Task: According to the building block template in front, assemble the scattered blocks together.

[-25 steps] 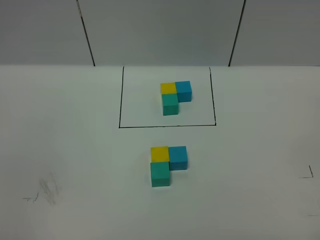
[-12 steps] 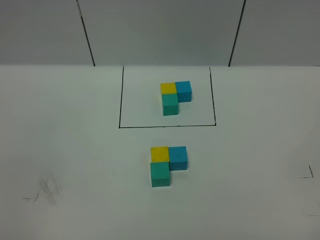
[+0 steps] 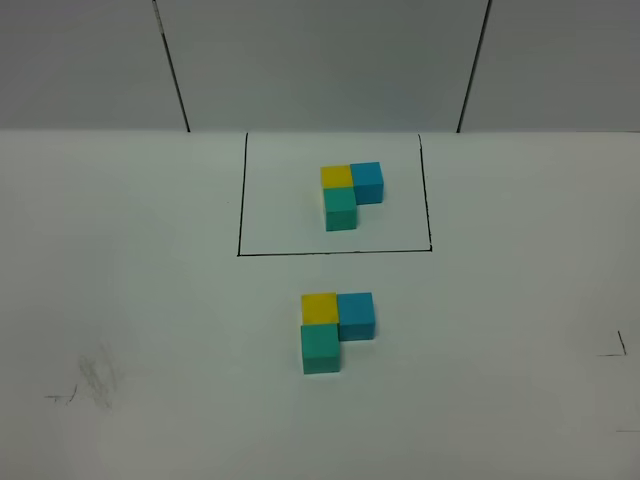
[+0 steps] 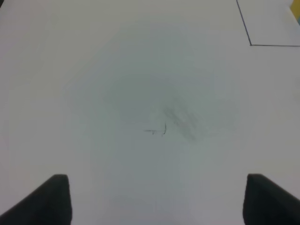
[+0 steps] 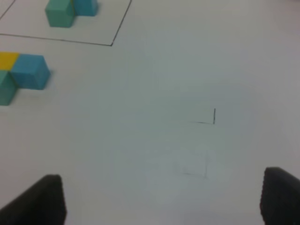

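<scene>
On the white matte bench (image 3: 140,300), a thin black drawn rectangle (image 3: 240,200) frames the building block template (image 3: 350,193) toward the far side: a small yellow cube (image 3: 336,176) with a blue cube (image 3: 367,181) touching its right face and a teal-green cube (image 3: 341,208) touching its near face, forming an L.

Nearer, outside the frame and close to its near line, the scattered blocks (image 3: 335,328) sit in the same L: a plain matte yellow block (image 3: 319,308), a blue block (image 3: 356,315) against its right side, and a teal-green block (image 3: 321,348) against its near side. All three touch and lie flat on the bench.

Neither arm appears in the high view. In the left wrist view, the left gripper (image 4: 157,199) hangs over bare bench with its two dark fingertips (image 4: 56,197) spread wide and nothing between them; below it lie a faint pencil mark (image 4: 157,130) and a grey smudge (image 4: 180,119), well to the left of the blocks. In the right wrist view, the right gripper (image 5: 164,199) likewise has its fingers (image 5: 44,199) far apart and empty, above a small drawn corner mark (image 5: 211,118) on the right part of the bench, well apart from the assembled blocks.
</scene>
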